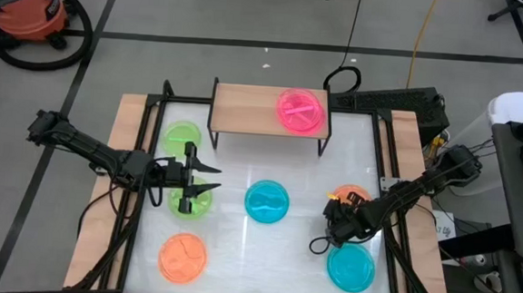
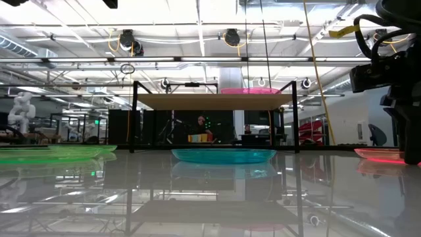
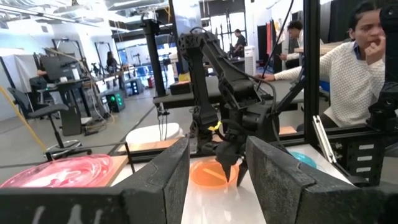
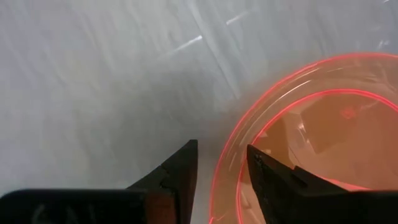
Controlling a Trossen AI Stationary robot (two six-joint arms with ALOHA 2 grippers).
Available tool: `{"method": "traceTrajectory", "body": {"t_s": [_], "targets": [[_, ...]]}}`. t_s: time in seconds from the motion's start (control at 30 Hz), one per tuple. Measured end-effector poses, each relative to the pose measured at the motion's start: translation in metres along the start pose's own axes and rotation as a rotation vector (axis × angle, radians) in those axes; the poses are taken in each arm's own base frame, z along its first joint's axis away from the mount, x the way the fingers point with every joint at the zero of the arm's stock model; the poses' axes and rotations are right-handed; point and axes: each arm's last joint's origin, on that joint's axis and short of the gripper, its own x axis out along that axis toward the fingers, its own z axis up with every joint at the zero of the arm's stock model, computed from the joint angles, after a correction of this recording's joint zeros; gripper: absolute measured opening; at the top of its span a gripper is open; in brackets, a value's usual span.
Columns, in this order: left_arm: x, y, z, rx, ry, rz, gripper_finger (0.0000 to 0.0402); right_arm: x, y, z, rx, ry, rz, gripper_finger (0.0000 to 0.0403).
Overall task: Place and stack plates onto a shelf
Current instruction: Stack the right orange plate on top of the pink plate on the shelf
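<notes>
While the left gripper (image 1: pixel 193 175) is held with its fingers partly open over the left part of the table (image 1: pixel 237 254), nothing is gripped between them; it hangs between two green plates (image 1: pixel 181 138), one toward the shelf and one (image 1: pixel 194 204) partly under the fingers. An orange plate (image 1: pixel 183 256) is seen at the front left. A blue plate (image 1: pixel 266 201) lies at the table's middle. At the back, the shelf (image 1: pixel 246 107) is seen with a pink plate (image 1: pixel 301 111) laid on the right part of its wooden top. Further right, the right gripper (image 4: pixel 221 163) is lowered at the rim of a second orange plate (image 4: pixel 317 124), its fingers parted narrowly, one inside the rim and one outside. Another blue plate (image 1: pixel 351 266) lies just in front of it.
</notes>
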Motion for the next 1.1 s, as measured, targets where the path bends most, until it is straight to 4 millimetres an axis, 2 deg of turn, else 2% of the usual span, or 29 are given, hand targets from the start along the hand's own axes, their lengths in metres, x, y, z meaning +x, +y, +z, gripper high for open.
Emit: {"method": "traceTrajectory", "body": {"t_s": [0.1, 0.27, 0.33, 0.8, 0.97, 1.1], "targets": [[0.000, 0.000, 0.000, 0.011, 0.001, 0.000, 0.0165, -0.002, 0.000, 0.000, -0.003, -0.003, 0.010, 0.0097], [0.000, 0.000, 0.000, 0.030, 0.002, 0.000, 0.0165, -0.009, -0.003, 0.000, -0.017, -0.011, 0.040, 0.0021], [0.000, 0.000, 0.000, 0.030, 0.002, 0.000, 0.0165, -0.013, -0.006, -0.001, -0.018, -0.015, 0.054, 0.0007], [0.000, 0.000, 0.000, 0.035, 0.000, 0.003, 0.0165, -0.053, -0.019, 0.002, 0.009, -0.137, 0.237, 0.0001], [0.000, 0.000, 0.000, 0.037, 0.001, 0.003, 0.0165, -0.081, -0.019, 0.009, -0.025, -0.229, 0.357, 0.0000], [0.000, 0.000, 0.000, 0.036, 0.001, 0.003, 0.0165, -0.112, -0.013, 0.019, -0.065, -0.356, 0.504, 0.0000]]}}
